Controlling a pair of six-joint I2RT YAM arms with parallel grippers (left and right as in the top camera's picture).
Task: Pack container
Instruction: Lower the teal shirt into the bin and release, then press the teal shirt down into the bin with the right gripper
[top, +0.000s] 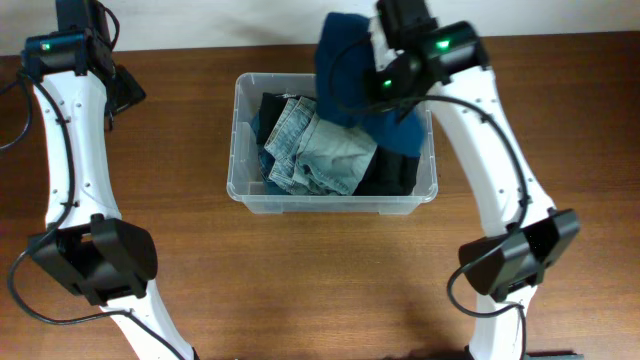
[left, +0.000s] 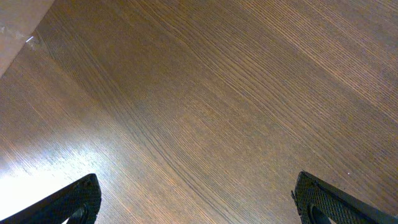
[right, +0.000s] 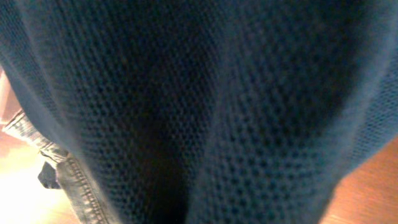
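Overhead, the container (top: 330, 204) sits mid-table between the two arms. It is a clear, colourless rectangular tub with rounded corners and a lipped rim, one long side facing the arm bases. Any lettering on it is too small to read.

Inside it, pale folded jeans (top: 322, 150) lie left of centre, with dark garments (top: 395, 172) along the right side. A navy knit garment (top: 345, 65) hangs over the tub's back right corner, partly over the rim and partly beyond it.

The right gripper (top: 380, 60) is directly at that corner, holding the knit up above the tub. In the right wrist view the navy mesh fills almost the whole frame, with a strip of denim at lower left. The fingers are clamped on the cloth.

The left gripper (left: 199, 205) is well apart from the tub, off to its left near the table's back edge. In the left wrist view its fingers are spread wide and hold nothing — only the brown wooden table (left: 205, 93) lies beneath.
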